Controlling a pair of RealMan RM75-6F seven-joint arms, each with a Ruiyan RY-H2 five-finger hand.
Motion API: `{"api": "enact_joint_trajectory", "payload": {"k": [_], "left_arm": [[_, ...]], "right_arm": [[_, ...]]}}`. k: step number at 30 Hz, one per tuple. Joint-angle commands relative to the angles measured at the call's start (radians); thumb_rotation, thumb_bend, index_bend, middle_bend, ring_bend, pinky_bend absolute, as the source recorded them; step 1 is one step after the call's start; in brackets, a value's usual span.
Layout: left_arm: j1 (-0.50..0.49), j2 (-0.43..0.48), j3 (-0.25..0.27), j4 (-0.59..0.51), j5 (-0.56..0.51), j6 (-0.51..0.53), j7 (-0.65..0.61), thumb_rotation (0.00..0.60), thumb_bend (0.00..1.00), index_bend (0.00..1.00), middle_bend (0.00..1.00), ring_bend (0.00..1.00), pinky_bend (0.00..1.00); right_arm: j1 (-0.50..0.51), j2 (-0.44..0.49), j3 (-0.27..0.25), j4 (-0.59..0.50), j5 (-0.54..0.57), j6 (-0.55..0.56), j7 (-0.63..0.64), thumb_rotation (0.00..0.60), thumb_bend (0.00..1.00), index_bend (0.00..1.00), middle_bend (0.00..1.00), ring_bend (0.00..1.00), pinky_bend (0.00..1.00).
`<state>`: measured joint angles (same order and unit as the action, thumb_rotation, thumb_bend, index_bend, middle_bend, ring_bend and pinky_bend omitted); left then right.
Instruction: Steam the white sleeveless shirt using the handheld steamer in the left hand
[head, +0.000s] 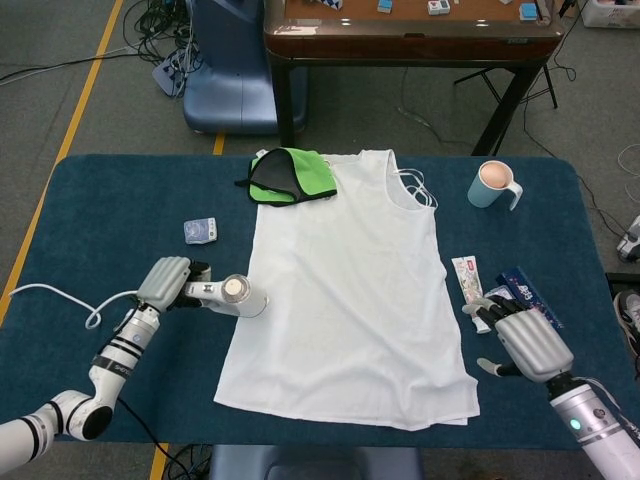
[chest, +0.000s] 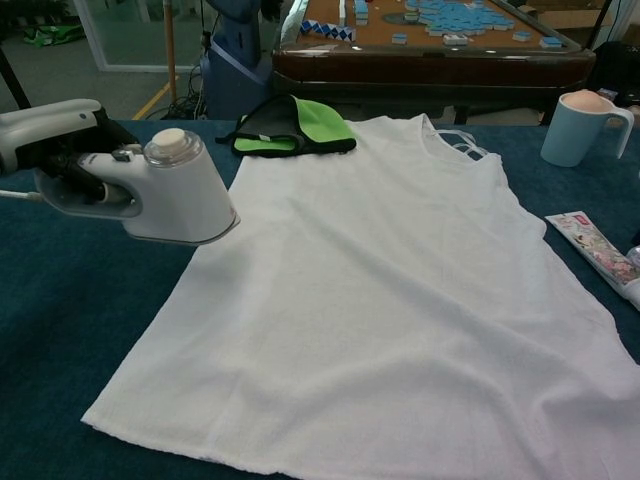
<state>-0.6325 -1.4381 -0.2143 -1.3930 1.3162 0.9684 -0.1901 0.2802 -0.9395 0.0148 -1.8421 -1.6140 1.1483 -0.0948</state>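
Blue cloth covers the table (head: 100, 200), and the white sleeveless shirt (head: 345, 290) lies flat across its middle, hem toward you and neckline at the far edge.

Nearest you, on the shirt's right, your right hand (head: 525, 338) hangs over the cloth just off the shirt's lower right side. Its fingers are apart, it holds nothing, and it is out of the chest view.

On the shirt's left, your left hand (head: 165, 282) is wrapped around the handle of the handheld steamer (head: 228, 294). The chest view shows the steamer (chest: 170, 188) lifted off the table, its front end just over the shirt's left edge. A white cord (head: 50, 297) trails from that arm toward the table's left edge.

Beside the shirt's right edge, partly behind your right hand, lie a toothpaste tube (head: 466, 280) and a dark blue packet (head: 520, 285). A small packet (head: 200, 231) sits well to the shirt's left, beyond the steamer.

At the shirt's top left corner a green and black cloth (head: 290, 176) overlaps the shoulder. Right of the neckline stands a pale blue mug (head: 493, 184), upright, its inside pinkish; you cannot tell what is in it.

Beyond the shirt's far end stands a brown table (head: 410, 35) with small tiles on top.
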Motion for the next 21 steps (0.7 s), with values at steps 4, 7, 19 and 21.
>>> {"api": "enact_joint_trajectory", "payload": {"k": [4, 7, 19, 21], "left_arm": [[-0.042, -0.09, 0.013, -0.061, -0.024, 0.009, 0.168, 0.6, 0.21, 0.72, 0.82, 0.71, 0.67], [-0.067, -0.141, 0.017, -0.043, -0.033, 0.003, 0.237, 0.6, 0.21, 0.72, 0.82, 0.71, 0.67], [-0.14, -0.248, -0.025, 0.046, -0.118, -0.05, 0.302, 0.6, 0.21, 0.72, 0.82, 0.71, 0.67], [-0.15, -0.259, -0.03, 0.067, -0.13, -0.058, 0.311, 0.6, 0.21, 0.72, 0.82, 0.71, 0.67]], "right_arm": [[0.06, -0.089, -0.025, 0.067, -0.042, -0.081, 0.002, 0.6, 0.22, 0.25, 0.25, 0.18, 0.26], [0.085, -0.126, -0.043, 0.099, -0.056, -0.124, 0.002, 0.6, 0.22, 0.18, 0.23, 0.12, 0.16], [0.149, -0.248, -0.09, 0.2, -0.094, -0.198, 0.069, 0.6, 0.5, 0.0, 0.08, 0.0, 0.01], [0.155, -0.27, -0.1, 0.225, -0.101, -0.204, 0.084, 0.595, 0.49, 0.0, 0.08, 0.0, 0.01]]}}
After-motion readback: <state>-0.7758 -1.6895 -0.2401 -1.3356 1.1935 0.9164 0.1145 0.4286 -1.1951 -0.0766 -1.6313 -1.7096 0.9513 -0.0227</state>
